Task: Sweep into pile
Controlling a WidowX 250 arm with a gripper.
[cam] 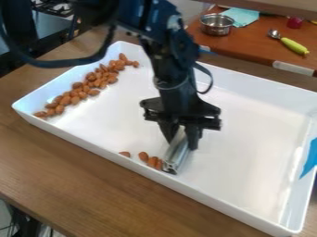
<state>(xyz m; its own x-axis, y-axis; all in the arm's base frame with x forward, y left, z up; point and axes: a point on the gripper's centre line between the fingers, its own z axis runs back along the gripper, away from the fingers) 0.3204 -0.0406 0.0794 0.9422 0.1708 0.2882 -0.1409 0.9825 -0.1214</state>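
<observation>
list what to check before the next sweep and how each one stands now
1. Tool secured: ok, the hand is closed on the silver tool.
2. Tool near stray almonds: ok, its lower end is right by the small group.
3. Tool edge touching the tray floor: cannot tell.
4. Almonds in one pile: not ok, the long band lies apart from the small group.
5. Visible almonds inside the white tray: ok.
</observation>
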